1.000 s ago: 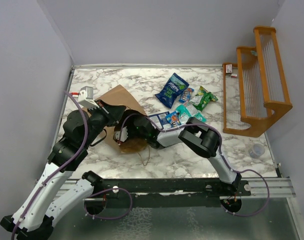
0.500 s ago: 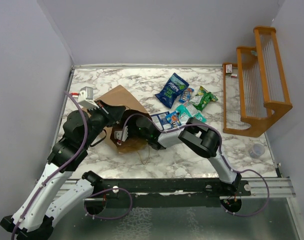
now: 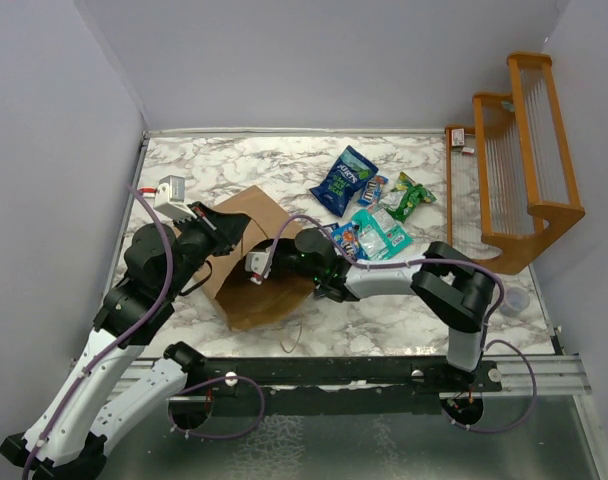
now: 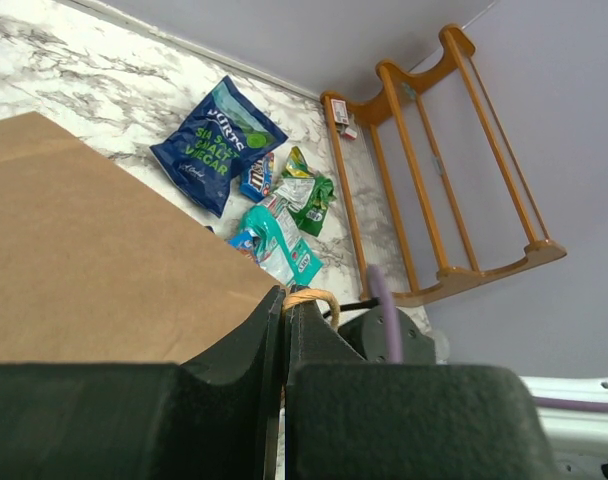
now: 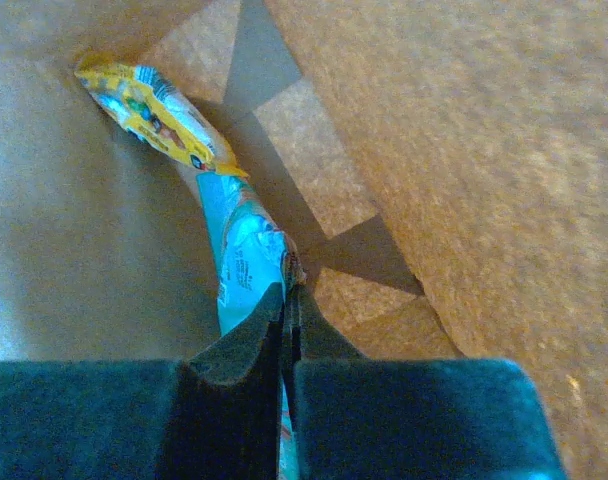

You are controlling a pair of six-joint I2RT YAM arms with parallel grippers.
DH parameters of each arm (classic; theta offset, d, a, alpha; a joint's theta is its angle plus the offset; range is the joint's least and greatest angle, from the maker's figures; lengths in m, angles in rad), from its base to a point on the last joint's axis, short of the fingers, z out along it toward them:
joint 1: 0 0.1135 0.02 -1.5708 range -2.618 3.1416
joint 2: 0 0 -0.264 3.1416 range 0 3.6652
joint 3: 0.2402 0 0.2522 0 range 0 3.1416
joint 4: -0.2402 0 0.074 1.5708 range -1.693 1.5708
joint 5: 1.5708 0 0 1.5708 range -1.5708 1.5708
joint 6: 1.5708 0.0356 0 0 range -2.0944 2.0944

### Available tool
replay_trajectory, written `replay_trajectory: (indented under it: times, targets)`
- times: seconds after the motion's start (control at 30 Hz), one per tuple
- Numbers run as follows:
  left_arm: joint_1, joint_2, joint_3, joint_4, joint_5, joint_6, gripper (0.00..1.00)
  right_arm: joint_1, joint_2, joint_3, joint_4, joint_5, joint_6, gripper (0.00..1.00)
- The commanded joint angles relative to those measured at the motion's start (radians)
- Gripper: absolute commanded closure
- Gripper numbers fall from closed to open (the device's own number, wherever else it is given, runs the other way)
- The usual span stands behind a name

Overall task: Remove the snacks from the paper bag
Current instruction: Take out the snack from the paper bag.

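The brown paper bag (image 3: pixel 252 290) lies on its side on the marble table, mouth toward the right. My left gripper (image 3: pixel 229 232) is shut on the bag's twisted paper handle (image 4: pixel 309 297) at the mouth's upper edge. My right arm reaches into the mouth, so its fingertips are hidden in the top view. Inside the bag, my right gripper (image 5: pixel 287 295) is shut on a teal packet (image 5: pixel 242 258). A yellow packet (image 5: pixel 149 108) lies just beyond it. More snacks lie outside to the right: a dark blue packet (image 3: pixel 344 180), a green one (image 3: pixel 409 197) and a teal one (image 3: pixel 381 233).
An orange wooden rack (image 3: pixel 514 160) stands at the right edge. A small clear cup (image 3: pixel 512 302) sits in front of it. Walls close off the left, back and right of the table (image 3: pixel 284 160).
My right gripper has shut on the teal packet inside the bag and the right arm has risen. The bag has shifted and its mouth gapes wider. The left gripper stays on the handle.
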Motion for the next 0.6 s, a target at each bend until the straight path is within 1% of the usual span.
replay_trajectory:
  times: [0.0,0.07,0.17,0.23,0.57]
  targets:
    - [0.002,-0.006,-0.01,0.044,-0.005,-0.01,1.0,0.034,-0.105,-0.045,-0.021,-0.102,0.183,0.99]
    - [0.002,-0.001,-0.012,0.049,0.002,-0.015,1.0,0.049,-0.104,-0.053,-0.025,-0.083,0.177,0.99]
    - [0.002,0.003,-0.012,0.047,0.0,-0.015,1.0,0.081,-0.093,-0.054,-0.056,-0.008,0.116,0.99]
    - [0.002,0.001,-0.011,0.043,-0.009,-0.016,1.0,0.097,-0.113,-0.078,-0.047,0.015,0.102,0.99]
    - [0.002,-0.015,-0.023,0.04,-0.078,-0.018,1.0,0.106,-0.361,-0.213,-0.07,-0.081,0.214,0.99]
